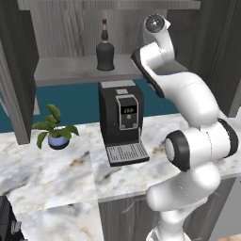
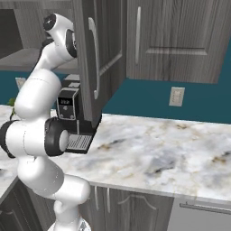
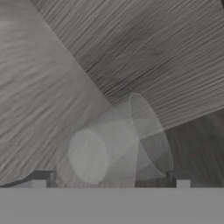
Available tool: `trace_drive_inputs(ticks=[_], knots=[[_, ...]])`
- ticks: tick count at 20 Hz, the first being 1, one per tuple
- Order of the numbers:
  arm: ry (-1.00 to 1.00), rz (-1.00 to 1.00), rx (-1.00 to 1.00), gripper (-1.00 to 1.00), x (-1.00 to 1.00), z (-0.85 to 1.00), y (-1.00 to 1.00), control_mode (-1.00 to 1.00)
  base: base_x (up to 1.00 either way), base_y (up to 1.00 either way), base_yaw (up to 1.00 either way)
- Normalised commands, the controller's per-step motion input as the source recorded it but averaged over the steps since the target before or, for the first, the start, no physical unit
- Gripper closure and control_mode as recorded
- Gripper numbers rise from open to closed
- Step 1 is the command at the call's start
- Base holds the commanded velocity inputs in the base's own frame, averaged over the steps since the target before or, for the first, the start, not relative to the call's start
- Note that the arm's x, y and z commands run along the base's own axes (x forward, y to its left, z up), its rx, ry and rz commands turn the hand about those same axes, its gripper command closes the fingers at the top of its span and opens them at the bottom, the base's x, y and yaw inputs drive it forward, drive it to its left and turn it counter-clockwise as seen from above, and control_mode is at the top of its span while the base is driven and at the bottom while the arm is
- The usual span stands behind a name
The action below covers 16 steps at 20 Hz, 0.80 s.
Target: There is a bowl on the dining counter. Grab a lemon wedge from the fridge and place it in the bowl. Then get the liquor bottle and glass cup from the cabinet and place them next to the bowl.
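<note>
A clear glass cup [image 3: 118, 144] shows close ahead in the hand view, against the grey wood of the cabinet [image 3: 131, 52]. My gripper [image 3: 110, 178] is open, one fingertip on each side of the cup's lower part and neither touching it. The view is rolled, so the cup appears tilted. A dark liquor bottle [image 1: 105, 49] stands upright on the cabinet shelf [image 1: 66, 70] in the left base view, left of my raised arm. The arm reaches up into the cabinet, and the hand is hidden in both base views.
A black coffee machine [image 1: 121, 122] stands on the marble counter [image 1: 52, 169] under the shelf, with a small potted plant [image 1: 56, 129] to its left. The open cabinet door [image 2: 97, 58] hangs just right of the arm. A wall outlet [image 2: 176, 96] sits further right.
</note>
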Motion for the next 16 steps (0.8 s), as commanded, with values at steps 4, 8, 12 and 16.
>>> trace_drive_inputs(ticks=[4, 8, 12, 16], knots=[[0.00, 0.00, -0.03, -1.00, 0.34, 0.00, 0.00, -1.00, 0.00, 0.00, 0.00], [0.00, 0.00, -0.03, -1.00, 0.37, -0.01, 0.00, -1.00, 0.00, 0.00, 0.00], [0.00, 0.00, -0.03, -1.00, 0.30, 0.00, 0.00, -1.00, 0.00, 0.00, 0.00], [0.00, 0.00, -0.02, -1.00, 0.20, -0.02, 0.00, -1.00, 0.00, 0.00, 0.00]])
